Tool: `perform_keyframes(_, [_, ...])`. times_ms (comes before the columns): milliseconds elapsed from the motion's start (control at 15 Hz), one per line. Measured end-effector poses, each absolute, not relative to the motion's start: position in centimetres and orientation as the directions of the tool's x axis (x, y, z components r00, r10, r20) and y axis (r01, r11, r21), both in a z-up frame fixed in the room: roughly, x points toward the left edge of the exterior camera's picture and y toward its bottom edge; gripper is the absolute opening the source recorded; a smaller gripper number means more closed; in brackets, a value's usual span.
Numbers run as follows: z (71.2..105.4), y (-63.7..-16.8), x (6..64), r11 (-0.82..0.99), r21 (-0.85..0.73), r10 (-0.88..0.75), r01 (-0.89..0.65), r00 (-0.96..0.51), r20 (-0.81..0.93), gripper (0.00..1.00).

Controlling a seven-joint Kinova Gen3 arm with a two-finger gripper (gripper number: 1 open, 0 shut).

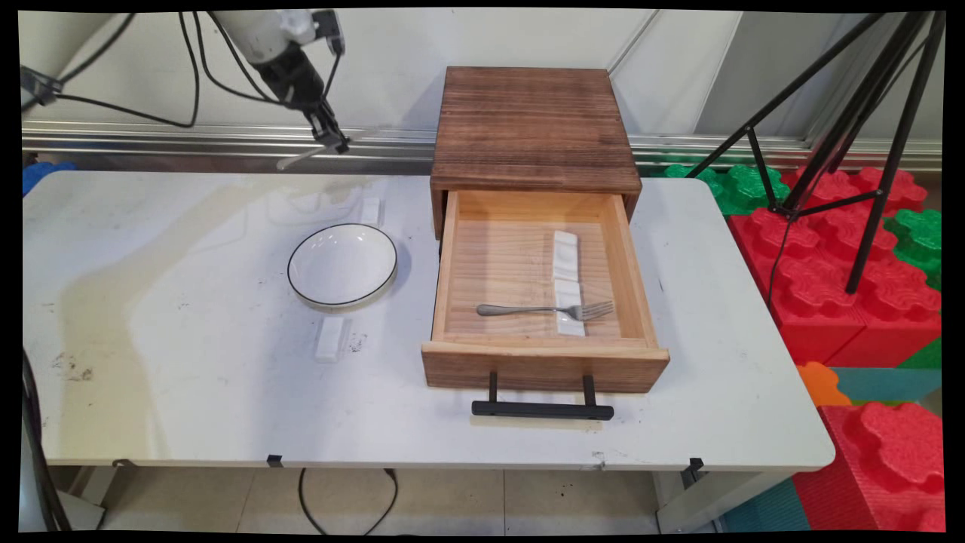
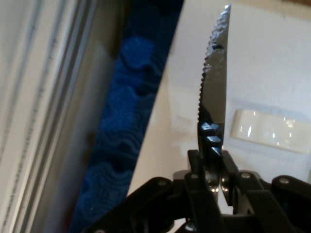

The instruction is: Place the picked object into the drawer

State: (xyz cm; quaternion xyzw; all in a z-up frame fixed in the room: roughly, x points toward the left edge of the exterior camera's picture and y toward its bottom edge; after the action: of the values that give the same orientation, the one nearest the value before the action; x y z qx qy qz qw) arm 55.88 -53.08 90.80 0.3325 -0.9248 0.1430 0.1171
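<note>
One knife (image 2: 215,73) pinched by end effector (image 1: 332,139) | one bowl (image 1: 342,265) | one fork (image 1: 544,309) | four rests (image 1: 330,338)

text: none readable | labels: none | brands: none | numbers: none | signs: none

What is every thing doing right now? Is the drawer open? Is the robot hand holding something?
Gripper: raised above the table's far side, shut on the knife.
Knife: held, serrated blade sticking out past the fingers.
Drawer: pulled open.
Fork: lying in the drawer, across a white rest.
Bowl: upright on the table, empty.
White rest: lying flat on the table, beside the bowl.
</note>
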Motion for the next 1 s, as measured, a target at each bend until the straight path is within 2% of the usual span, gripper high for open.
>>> perform_keyframes(533, [97.5,-50.0,52.3,0.712,-0.217,-0.555,-0.668,-0.724,0.409,0.0])
perform_keyframes(1000, [102.1,-46.7,46.4,0.778,-0.202,-0.456,-0.595,-0.756,0.47,0.0])
